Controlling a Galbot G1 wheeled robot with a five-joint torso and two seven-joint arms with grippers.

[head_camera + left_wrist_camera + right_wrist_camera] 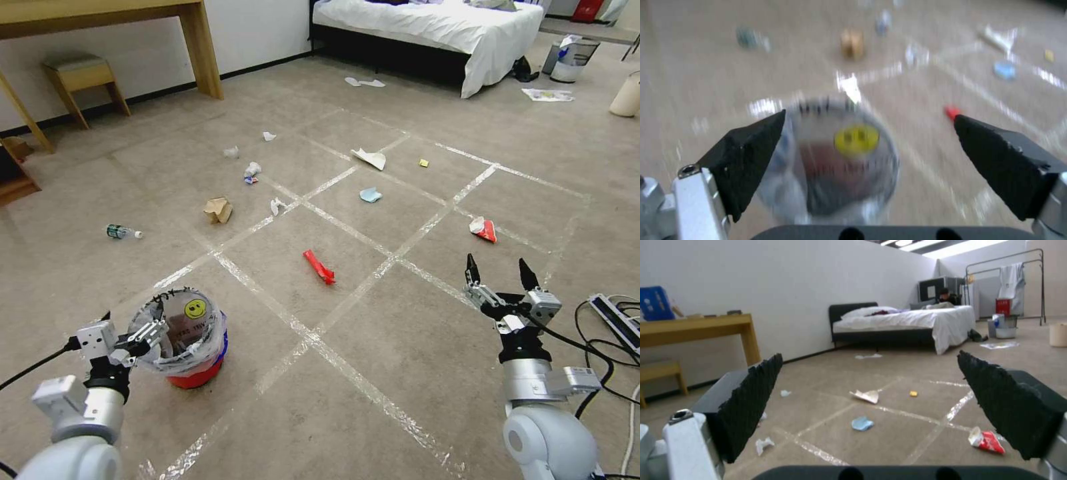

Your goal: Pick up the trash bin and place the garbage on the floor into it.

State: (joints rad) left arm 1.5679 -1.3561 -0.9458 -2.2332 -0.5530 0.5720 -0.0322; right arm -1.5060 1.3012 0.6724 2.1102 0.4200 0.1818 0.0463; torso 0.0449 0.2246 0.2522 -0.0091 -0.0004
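Observation:
The red trash bin (193, 373), lined with a clear bag and bearing a yellow smiley, stands on the taped carpet floor (373, 347) at the near left. My left gripper (137, 328) is at its left rim, open. In the left wrist view the trash bin (844, 166) lies below the spread left gripper (870, 114). The right gripper (498, 267) hovers open and empty at the right, above the carpet. Garbage lies scattered: a red wrapper strip (319, 267), a blue tissue (371, 195), white paper (371, 158), a brown paper bag (218, 209), a bottle (122, 232) and a red-white packet (484, 229).
A white bed (433, 27) stands at the back. A wooden desk (193, 40) and stool (83, 77) are at the far left. A grey mesh bin (573, 57) sits at the far right. A power strip (617, 320) with cables lies by my right arm.

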